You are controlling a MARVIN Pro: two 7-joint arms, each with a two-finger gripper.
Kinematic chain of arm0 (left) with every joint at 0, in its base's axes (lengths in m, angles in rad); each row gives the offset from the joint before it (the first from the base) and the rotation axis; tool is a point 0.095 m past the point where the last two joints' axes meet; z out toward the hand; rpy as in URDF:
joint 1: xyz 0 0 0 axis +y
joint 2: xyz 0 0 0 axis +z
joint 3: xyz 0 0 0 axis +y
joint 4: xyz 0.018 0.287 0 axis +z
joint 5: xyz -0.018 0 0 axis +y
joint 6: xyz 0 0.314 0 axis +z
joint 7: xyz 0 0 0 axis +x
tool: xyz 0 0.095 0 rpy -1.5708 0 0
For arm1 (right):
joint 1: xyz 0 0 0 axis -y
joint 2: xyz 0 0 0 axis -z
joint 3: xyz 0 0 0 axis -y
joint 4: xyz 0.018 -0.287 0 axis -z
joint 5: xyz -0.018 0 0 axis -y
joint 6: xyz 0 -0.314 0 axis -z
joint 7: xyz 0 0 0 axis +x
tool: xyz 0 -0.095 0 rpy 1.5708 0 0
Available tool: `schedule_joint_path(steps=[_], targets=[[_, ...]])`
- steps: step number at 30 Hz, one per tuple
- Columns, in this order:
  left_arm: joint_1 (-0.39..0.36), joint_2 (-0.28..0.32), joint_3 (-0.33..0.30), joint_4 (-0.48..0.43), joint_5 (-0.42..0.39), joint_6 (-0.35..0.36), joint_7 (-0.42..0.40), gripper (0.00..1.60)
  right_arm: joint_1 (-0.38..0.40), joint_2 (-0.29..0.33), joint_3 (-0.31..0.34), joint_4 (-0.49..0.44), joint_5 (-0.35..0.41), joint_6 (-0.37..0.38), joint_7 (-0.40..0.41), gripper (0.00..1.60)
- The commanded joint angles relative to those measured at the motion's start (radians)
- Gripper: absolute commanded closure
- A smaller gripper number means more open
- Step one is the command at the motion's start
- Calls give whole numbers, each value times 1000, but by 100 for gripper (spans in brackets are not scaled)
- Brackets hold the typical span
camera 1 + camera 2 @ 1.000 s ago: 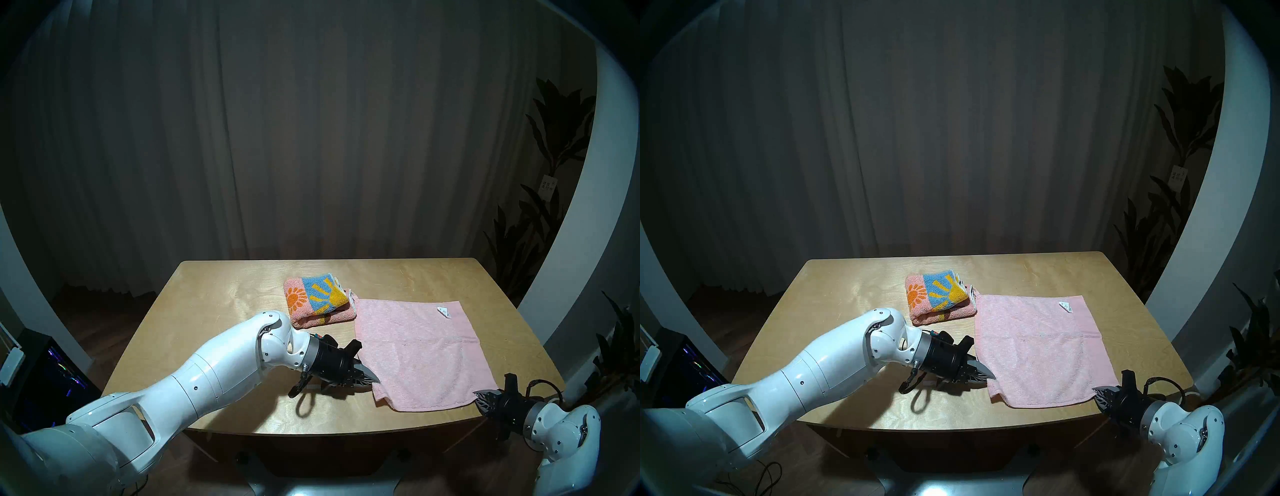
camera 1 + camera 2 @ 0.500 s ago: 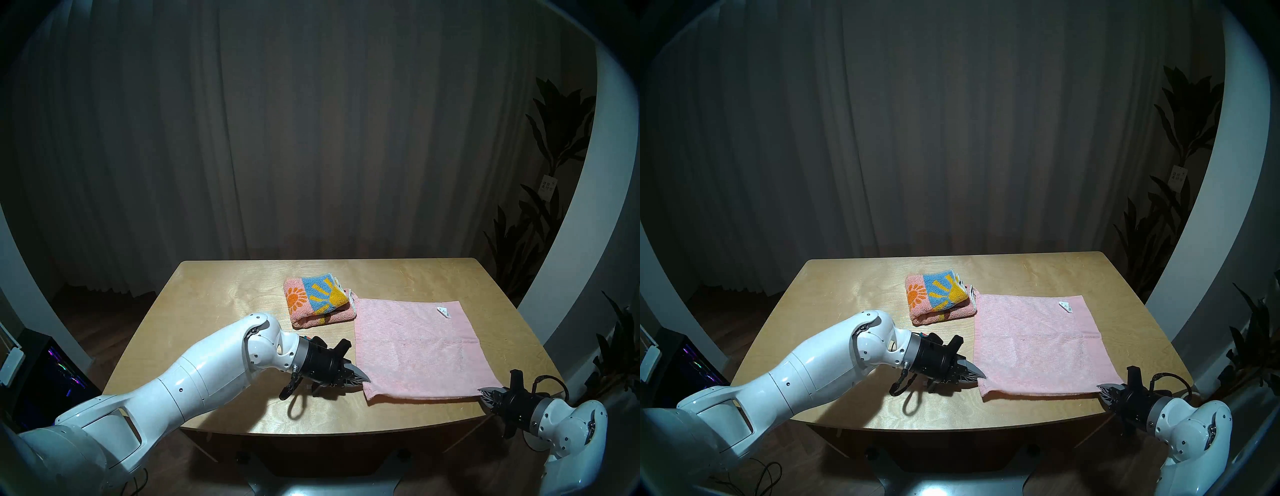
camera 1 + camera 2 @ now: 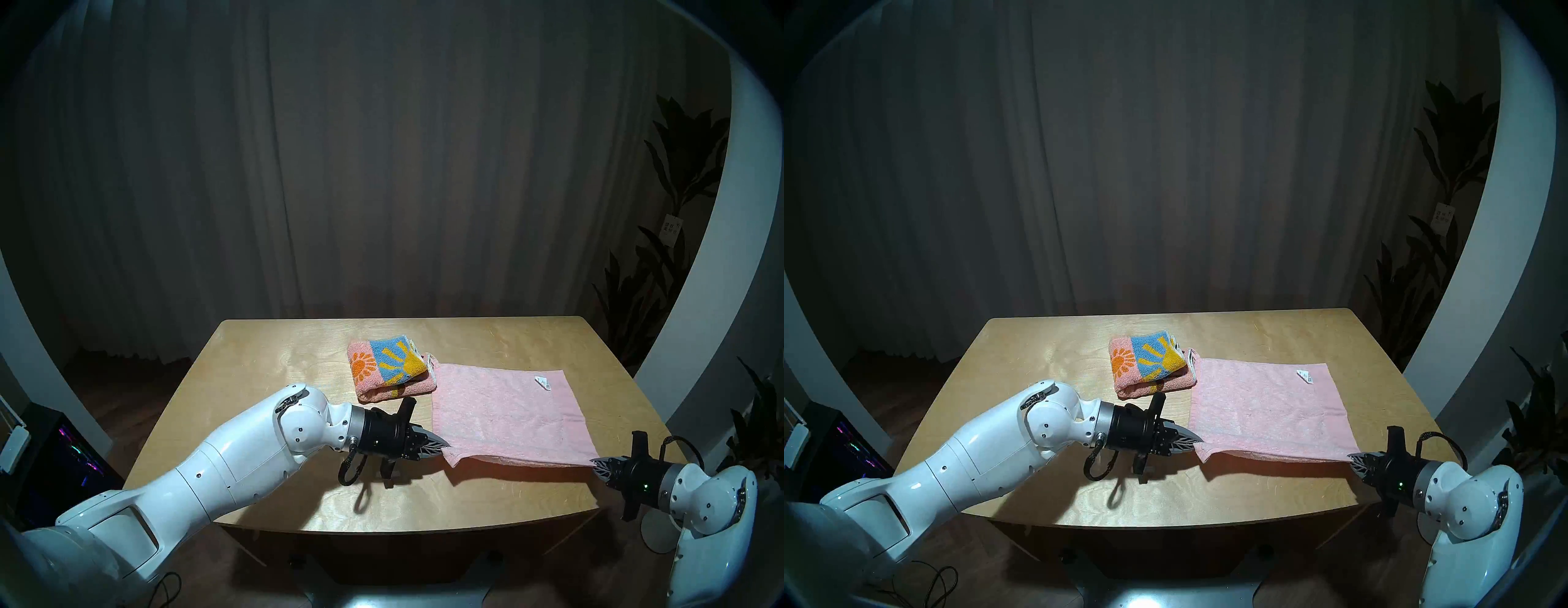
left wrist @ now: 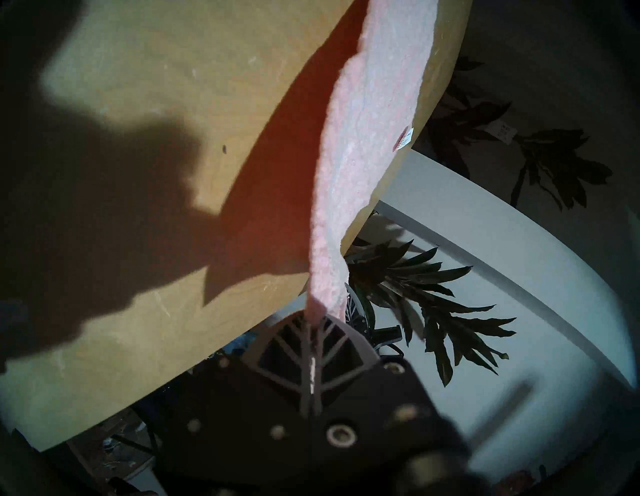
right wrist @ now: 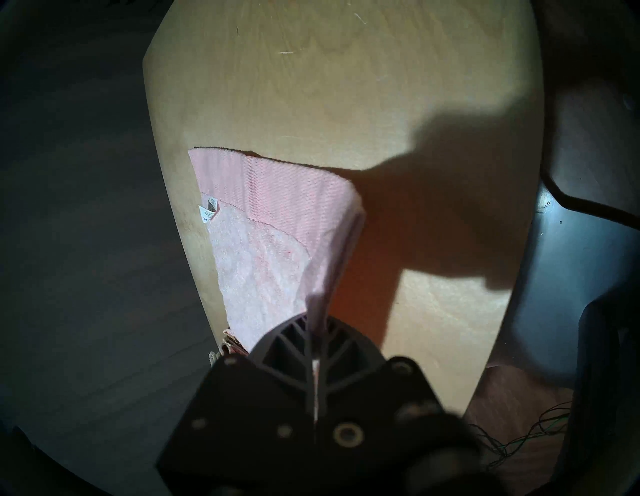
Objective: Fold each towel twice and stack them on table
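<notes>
Both pincers clamped on pale pink towel near corners – front edge lifted off table.

Both head views look down from above the near edge onto the table, nearly the same picture. Each wrist view sits close behind its gripper, looking along the pink towel they share.

The fingers, pressed together at bottom centre, pinch a corner of the pink towel, which runs up-left over the surface; its white tag sits at the left edge.
</notes>
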Motion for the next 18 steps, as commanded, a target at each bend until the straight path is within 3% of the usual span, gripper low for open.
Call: schedule_joint_path(steps=[1,10,18], targets=[[-28,-19,-27,-8,-45,-45,0,160,109,91,-28,-23,48,-105,-66,160],[-57,-61,-60,22,-73,-151,7,160,215,175,-103,14,63,-274,-143,160],[-82,-111,-67,45,-83,-252,14,160,291,243,-177,89,55,-393,-163,160]])
